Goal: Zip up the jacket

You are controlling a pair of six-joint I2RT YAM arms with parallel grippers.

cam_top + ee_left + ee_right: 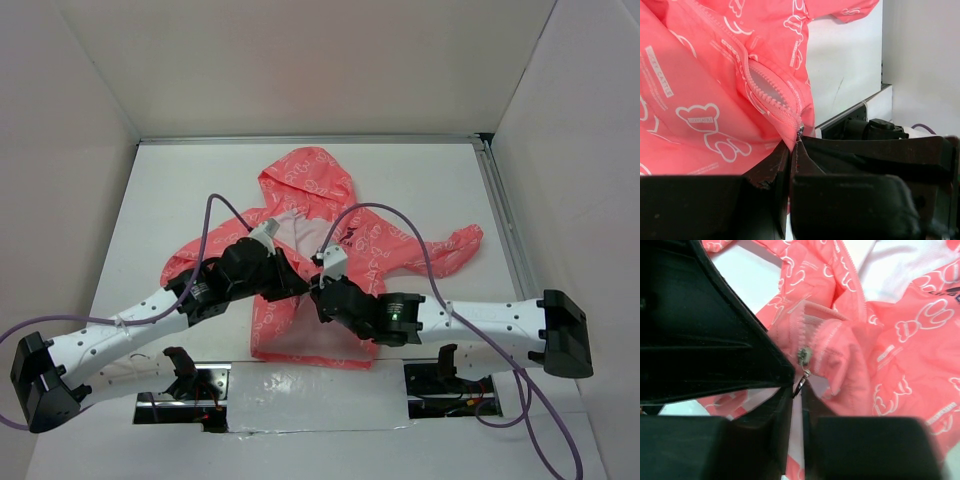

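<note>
Coral jacket [310,180] spread on tabletop [190,190] beneath both pincers, its middle partly hidden by the arms. Left pincer [792,150] clenched on fabric where the zipper ends. The right pincer [797,390] pinches the zipper pull [801,382] at its tips; teeth beyond are blurred.

**Thin cloth, plastic teeth, a metal pull**

Your jacket [310,180] is thin coral cloth with a faint sheen, printed in flat white. Its lining [297,228] looks pale and matt. The zipper teeth [765,92] read as moulded plastic in the same pink, while the zipper pull [801,381] is small, bright metal. The jaws you work with are matt black plastic, slightly grainy. The table [420,190] is smooth, matt white.
</note>
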